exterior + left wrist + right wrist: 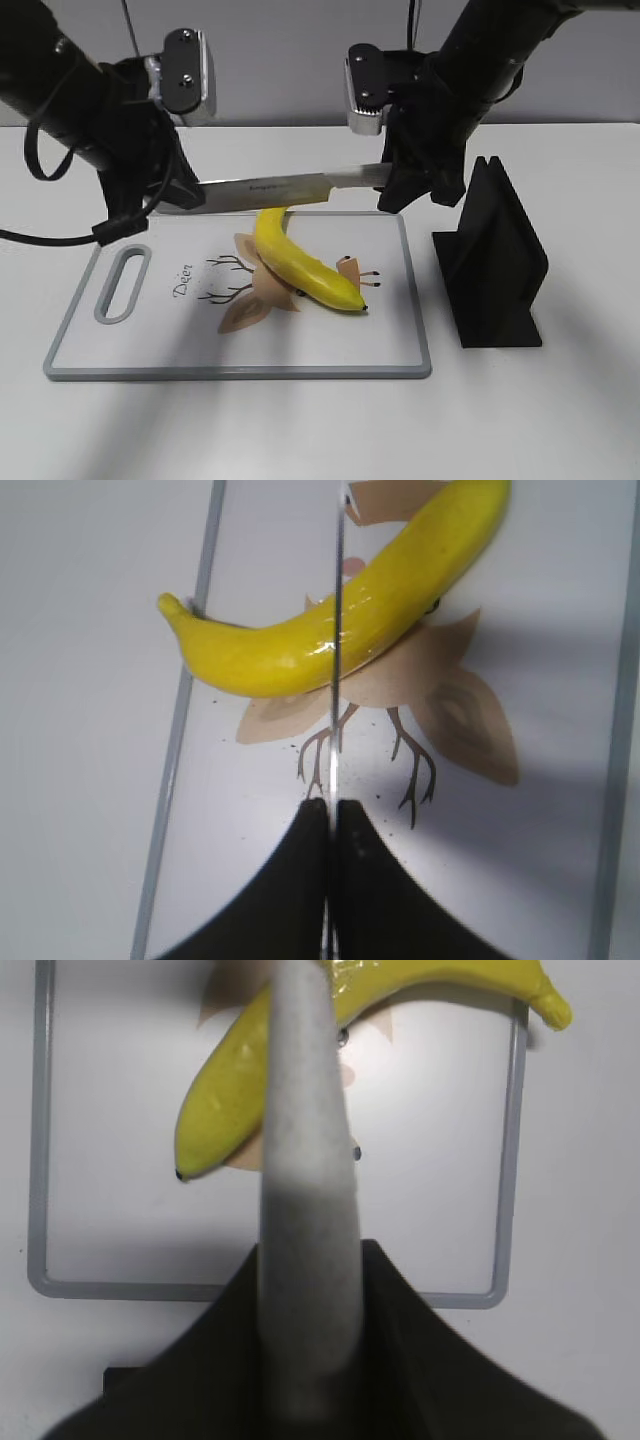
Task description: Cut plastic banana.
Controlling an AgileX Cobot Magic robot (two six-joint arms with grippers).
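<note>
The plastic banana [300,262] lies slantwise on a white cutting board [150,350] with a deer print. A knife [280,188] is held level just above the banana's far end, crossing it. My left gripper [185,195] is shut on the blade's tip end. My right gripper [395,185] is shut on the grey handle. In the left wrist view the thin blade [337,630] runs from the shut jaws [332,805] across the banana [260,655]. In the right wrist view the handle [305,1160] sits between the jaws [310,1260] and hides part of the banana [225,1095].
A black knife stand [495,260] stands on the white table right of the board. The board's grey rim shows in both wrist views [180,740] [508,1160]. A handle slot [122,283] is at the board's left end.
</note>
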